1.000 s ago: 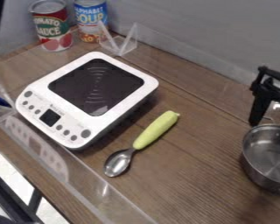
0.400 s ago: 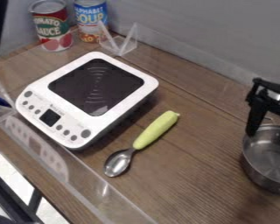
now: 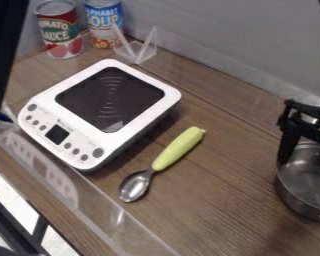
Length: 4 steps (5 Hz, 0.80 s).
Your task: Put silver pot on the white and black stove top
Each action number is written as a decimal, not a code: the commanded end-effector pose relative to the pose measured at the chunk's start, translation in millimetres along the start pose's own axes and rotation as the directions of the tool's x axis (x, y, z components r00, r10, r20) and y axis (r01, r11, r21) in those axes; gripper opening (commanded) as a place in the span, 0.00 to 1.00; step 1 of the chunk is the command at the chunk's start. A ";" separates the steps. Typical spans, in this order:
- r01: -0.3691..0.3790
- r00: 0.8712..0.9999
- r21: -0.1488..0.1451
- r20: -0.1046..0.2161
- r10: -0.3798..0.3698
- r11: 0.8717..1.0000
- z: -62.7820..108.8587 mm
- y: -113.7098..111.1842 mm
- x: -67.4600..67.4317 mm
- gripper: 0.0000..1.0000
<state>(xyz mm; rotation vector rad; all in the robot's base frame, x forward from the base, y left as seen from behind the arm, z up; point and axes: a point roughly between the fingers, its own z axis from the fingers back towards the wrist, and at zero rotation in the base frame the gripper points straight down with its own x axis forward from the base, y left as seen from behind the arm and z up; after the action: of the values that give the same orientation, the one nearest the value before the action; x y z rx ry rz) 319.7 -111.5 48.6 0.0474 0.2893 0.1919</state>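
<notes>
The silver pot (image 3: 307, 179) sits on the wooden table at the right edge, partly cut off by the frame. My gripper (image 3: 304, 128) hangs just above the pot's far rim, its black fingers spread open with nothing between them. The white and black stove top (image 3: 100, 104) rests at the left centre of the table, its black glass top bare and its button panel facing the front left.
A metal spoon with a yellow-green handle (image 3: 163, 161) lies between the stove and the pot. Two cans (image 3: 60, 27) stand at the back left beside a clear plastic holder (image 3: 141, 42). The table's front edge runs diagonally along the lower left.
My gripper has come down and shifted slightly left, now closer to the pot's far rim. Nothing else has moved.
</notes>
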 end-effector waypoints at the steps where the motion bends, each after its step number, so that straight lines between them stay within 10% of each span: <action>1: -0.015 1.000 -0.025 0.016 0.015 1.000 5.2 3.8 2.9 1.00; 4: -0.031 1.000 -0.028 -0.001 0.031 0.999 -0.1 4.7 5.3 1.00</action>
<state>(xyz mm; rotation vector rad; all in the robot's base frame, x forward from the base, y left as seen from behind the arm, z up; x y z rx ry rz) 319.0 -110.0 35.9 0.0439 0.3136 0.2068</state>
